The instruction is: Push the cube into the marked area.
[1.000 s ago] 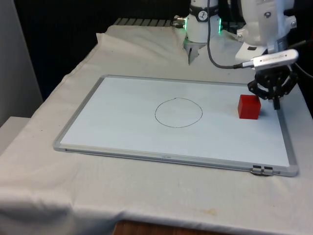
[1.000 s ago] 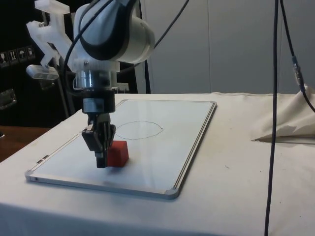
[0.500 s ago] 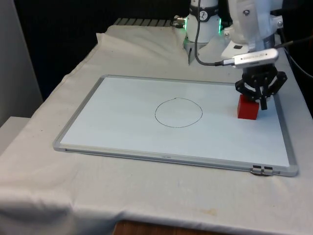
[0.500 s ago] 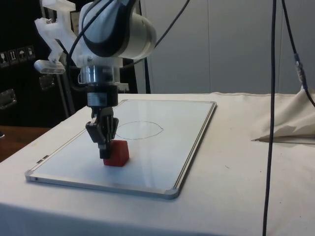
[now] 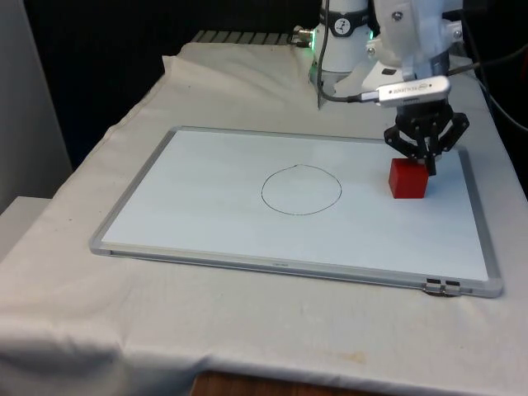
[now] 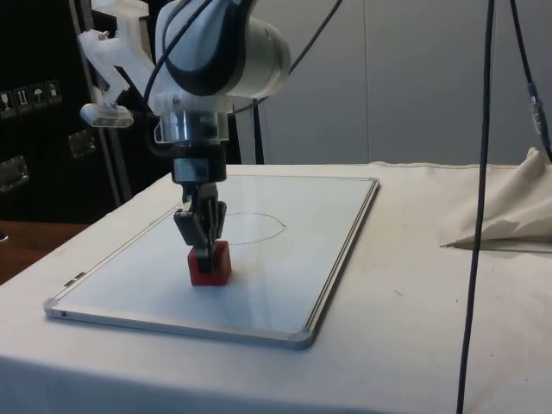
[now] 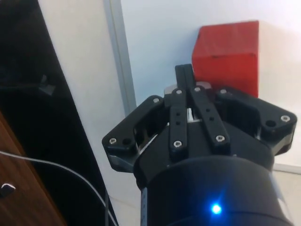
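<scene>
A red cube (image 5: 408, 178) (image 6: 210, 264) (image 7: 228, 52) rests on the whiteboard (image 5: 206, 206), towards the front view's right of a hand-drawn circle (image 5: 301, 190) (image 6: 243, 228). My black gripper (image 5: 429, 167) (image 6: 205, 256) (image 7: 184, 73) is shut with nothing held, its fingertips low against the cube's side that faces away from the circle. The cube lies outside the circle, roughly a cube's width from its line.
The whiteboard has a metal frame (image 5: 462, 286) and lies flat on the white cloth (image 5: 247, 330). A black cable (image 6: 479, 216) hangs down at the side view's right, beside a fold of cloth (image 6: 509, 216).
My gripper has travelled towards the front view's left, pushing the cube along the board closer to the circle.
</scene>
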Robot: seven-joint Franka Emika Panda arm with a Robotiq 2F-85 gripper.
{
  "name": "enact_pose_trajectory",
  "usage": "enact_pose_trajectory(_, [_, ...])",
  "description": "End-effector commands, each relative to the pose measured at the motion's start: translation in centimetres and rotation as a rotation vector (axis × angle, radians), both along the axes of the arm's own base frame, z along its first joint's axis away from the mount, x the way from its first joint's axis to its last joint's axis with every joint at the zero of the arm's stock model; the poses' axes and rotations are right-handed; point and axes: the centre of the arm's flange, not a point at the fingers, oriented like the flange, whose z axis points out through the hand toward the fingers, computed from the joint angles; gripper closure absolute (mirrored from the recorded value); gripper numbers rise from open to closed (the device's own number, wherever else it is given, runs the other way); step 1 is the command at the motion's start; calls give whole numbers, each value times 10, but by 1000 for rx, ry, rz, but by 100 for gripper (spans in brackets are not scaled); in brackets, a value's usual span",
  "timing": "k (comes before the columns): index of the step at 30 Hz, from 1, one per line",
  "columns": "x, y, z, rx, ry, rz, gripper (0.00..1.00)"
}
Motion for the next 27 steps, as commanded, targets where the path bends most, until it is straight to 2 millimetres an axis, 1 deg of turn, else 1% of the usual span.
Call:
enact_pose_trajectory(1, [-5,-1,-2,-6,-2,0,100])
enact_pose_trajectory(2, [-8,-1,-5,-10,2,2,100])
enact_pose_trajectory(7, [-8,-5,-7,-19,0,6,100])
enact_pose_trajectory(13, [-5,-8,-4,-16,-20,7,100])
enact_pose_trajectory(19, [1,-15,-6,-37,-70,-3,100])
enact_pose_trajectory(21, [1,-14,-3,-28,-66,-2,100])
enact_pose_trajectory(27, [3,-25,-4,-61,-98,-1,100])
